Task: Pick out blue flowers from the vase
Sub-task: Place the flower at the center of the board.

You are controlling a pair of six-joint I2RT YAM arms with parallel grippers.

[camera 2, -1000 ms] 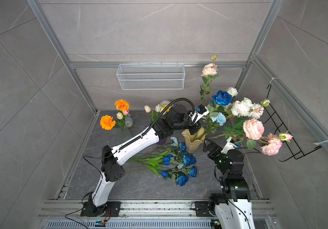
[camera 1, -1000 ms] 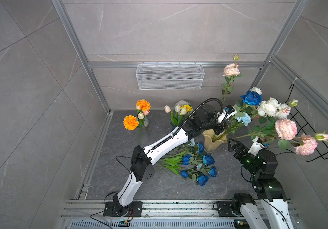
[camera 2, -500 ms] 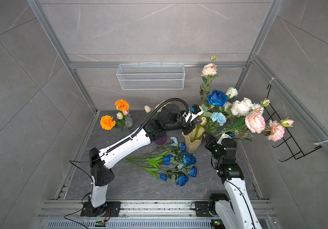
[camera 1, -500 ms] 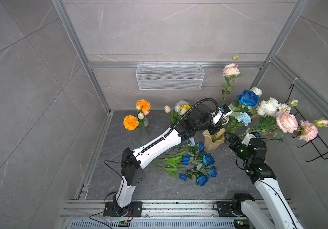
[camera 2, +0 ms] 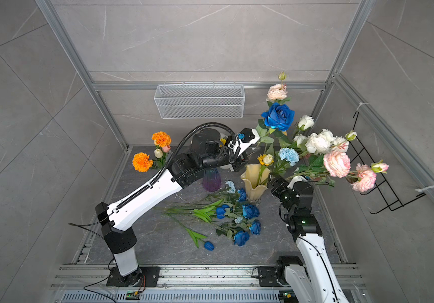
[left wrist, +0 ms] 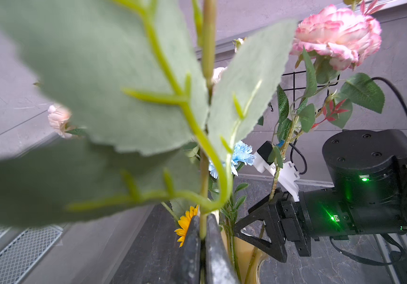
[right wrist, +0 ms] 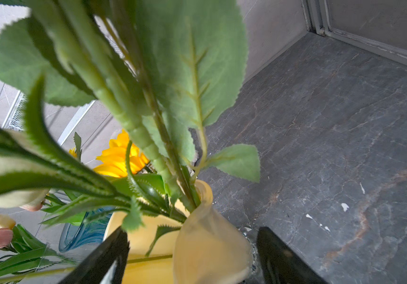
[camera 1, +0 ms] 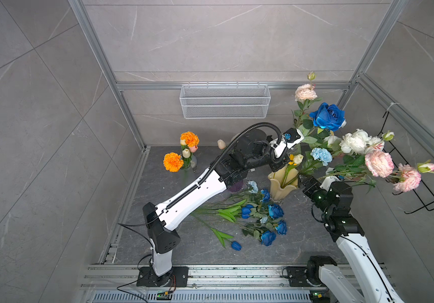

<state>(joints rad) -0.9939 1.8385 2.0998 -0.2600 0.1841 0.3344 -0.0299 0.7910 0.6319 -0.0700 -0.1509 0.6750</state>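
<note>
The left arm (camera 1: 197, 194) had a long white shell set between black joint housings, with small dark holes dotted along the shell. A ribbed black cable conduit (camera 1: 263, 123) ran beside it and arched to a white wrist camera mount (camera 1: 288, 140) bearing a blue connector. A thin black wire (camera 1: 137, 225) left its lower joint (slack, not clipped down). The right arm (camera 1: 360, 251) had the same white links and black motors, with a green light (left wrist: 364, 179) glowing under a round black cap (left wrist: 362, 147) studded with recessed screws. Each arm was bolted to a black base plate (camera 1: 162, 279). The left fingers (left wrist: 216, 248) were dark and scuffed. The right fingers (right wrist: 281, 258) were matte black.
</note>
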